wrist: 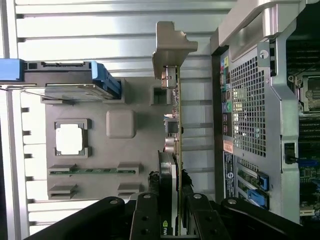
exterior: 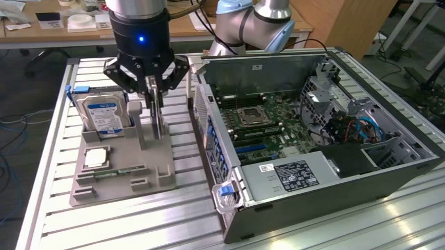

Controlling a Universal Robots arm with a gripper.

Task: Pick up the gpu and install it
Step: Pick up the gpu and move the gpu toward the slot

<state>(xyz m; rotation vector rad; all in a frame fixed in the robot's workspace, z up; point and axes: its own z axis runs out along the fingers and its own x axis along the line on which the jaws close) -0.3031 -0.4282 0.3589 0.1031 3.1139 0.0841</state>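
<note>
The tool (exterior: 156, 107) is clamped on the gpu (exterior: 159, 127), one finger on each flat face near the top edge. The card hangs upright above the grey holder tray (exterior: 161, 159) on the slatted aluminium bench (exterior: 139, 224). It's kinda tight there: the hard drive (exterior: 104, 115) stands just beside the tool on the exterior view's left, and the open PC case (exterior: 389, 172) sits close on the exterior view's right, with a narrow strip of bare bench between tray and case wall. Above the card it's open. The drive has a blue-white label and the power supply a white sticker (exterior: 295, 176), both too small to read.
</note>
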